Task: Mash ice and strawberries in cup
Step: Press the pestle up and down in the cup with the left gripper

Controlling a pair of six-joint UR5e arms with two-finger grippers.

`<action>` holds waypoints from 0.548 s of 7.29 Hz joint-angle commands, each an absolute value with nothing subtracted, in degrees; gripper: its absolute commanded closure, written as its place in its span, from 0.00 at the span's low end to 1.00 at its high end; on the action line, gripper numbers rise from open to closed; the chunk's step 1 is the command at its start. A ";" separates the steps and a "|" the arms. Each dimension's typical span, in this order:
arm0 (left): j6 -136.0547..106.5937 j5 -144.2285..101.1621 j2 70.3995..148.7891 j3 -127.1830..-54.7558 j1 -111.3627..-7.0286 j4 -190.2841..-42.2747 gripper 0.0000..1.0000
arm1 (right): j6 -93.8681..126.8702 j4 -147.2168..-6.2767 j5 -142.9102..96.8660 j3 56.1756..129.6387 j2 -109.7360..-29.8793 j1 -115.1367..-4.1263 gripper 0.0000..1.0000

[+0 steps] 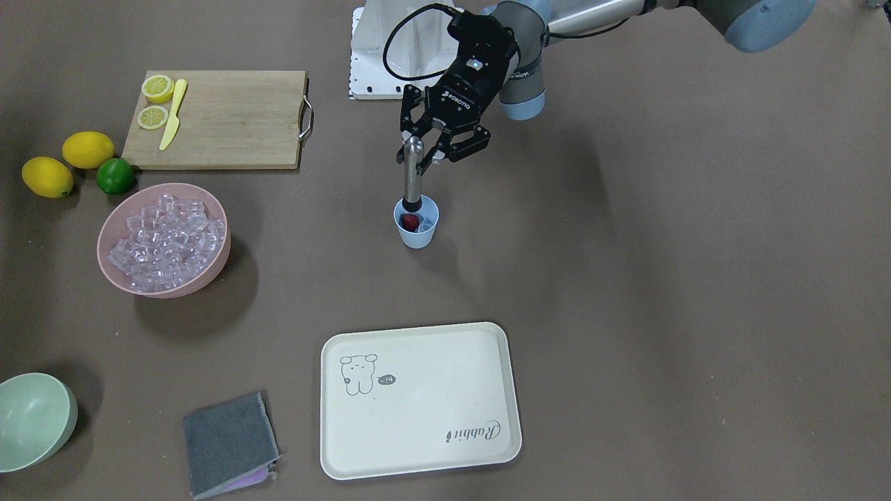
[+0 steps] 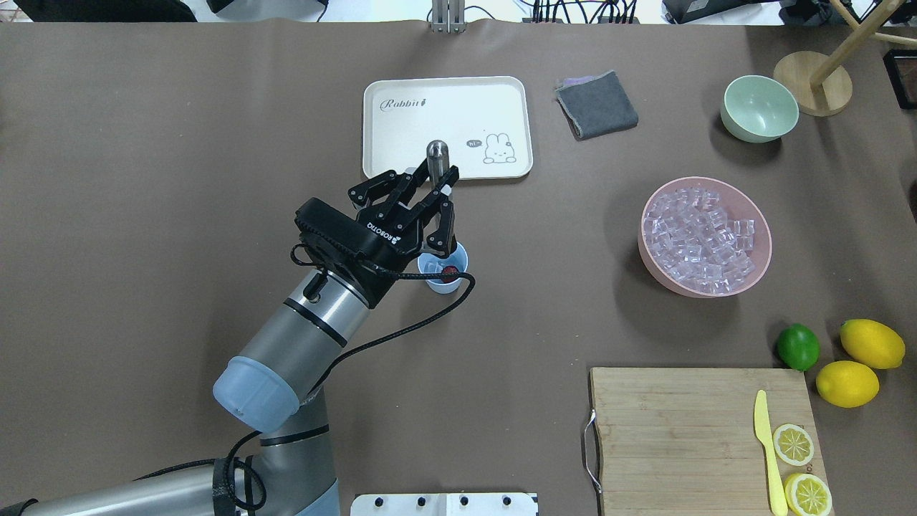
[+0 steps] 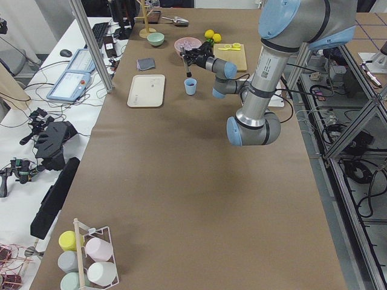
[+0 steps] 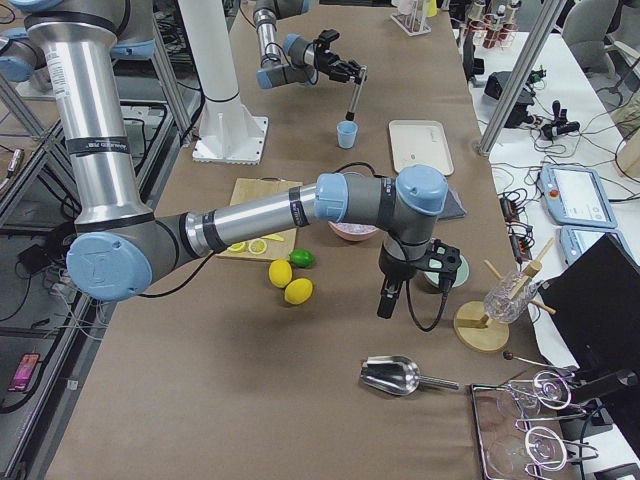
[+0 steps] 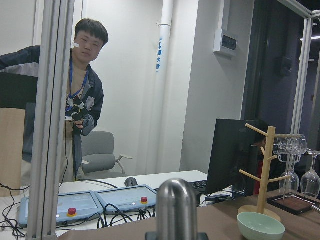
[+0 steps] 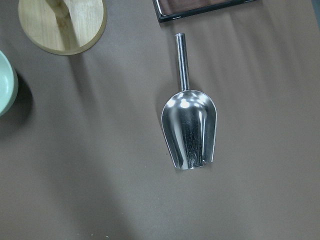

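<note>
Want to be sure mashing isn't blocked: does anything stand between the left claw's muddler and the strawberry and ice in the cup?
Nothing visible does. The left claw grips the metal muddler, whose lower end is just above the open cup, over the strawberry and ice. Nothing covers the cup.

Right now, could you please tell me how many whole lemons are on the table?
2. One lemon lies by the end of the cutting board, the other lemon beside it, both next to the lime. None appear hidden.
</note>
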State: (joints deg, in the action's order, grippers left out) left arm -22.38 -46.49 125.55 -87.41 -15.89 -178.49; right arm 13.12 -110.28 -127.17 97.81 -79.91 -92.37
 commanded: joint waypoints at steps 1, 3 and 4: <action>-22.85 -46.49 125.42 -86.24 -15.56 -177.80 1.00 | 13.18 -110.30 -127.18 97.82 -79.80 -92.37 0.00; -23.03 -46.58 125.25 -84.91 -15.64 -178.33 1.00 | 13.18 -110.22 -127.09 97.82 -79.80 -92.37 0.00; -23.29 -46.41 125.33 -83.60 -15.56 -178.50 1.00 | 13.18 -110.21 -127.09 97.82 -79.80 -92.37 0.00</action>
